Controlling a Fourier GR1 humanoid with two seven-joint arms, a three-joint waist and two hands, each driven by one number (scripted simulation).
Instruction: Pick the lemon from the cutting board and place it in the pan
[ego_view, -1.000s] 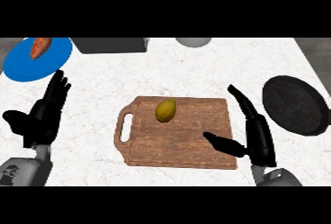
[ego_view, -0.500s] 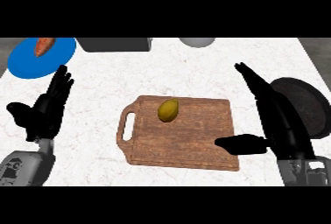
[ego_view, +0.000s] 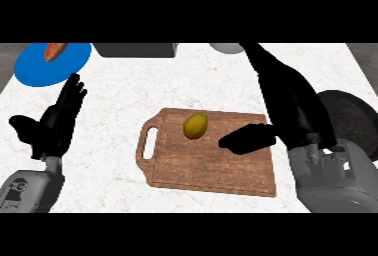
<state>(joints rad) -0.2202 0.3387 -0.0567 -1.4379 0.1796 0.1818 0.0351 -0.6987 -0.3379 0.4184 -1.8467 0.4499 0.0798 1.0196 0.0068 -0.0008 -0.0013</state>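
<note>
A yellow lemon (ego_view: 195, 125) lies on the upper part of the wooden cutting board (ego_view: 207, 165), untouched. My right hand (ego_view: 288, 100) is raised over the board's right edge with straight fingers reaching toward the top of the view and its thumb (ego_view: 247, 139) jutting left, just right of the lemon. It holds nothing. The dark round pan (ego_view: 353, 120) sits at the right, partly hidden behind that hand and forearm. My left hand (ego_view: 55, 122) rests open at the left, fingers up.
A blue plate (ego_view: 37, 67) with a carrot (ego_view: 55, 50) on it sits at the far left. A grey box (ego_view: 136, 49) and a grey round object (ego_view: 227, 47) stand along the far edge.
My right hand has risen and stretched forward, with its thumb now closer to the lemon. The left hand has shifted slightly. The lemon has not moved.
</note>
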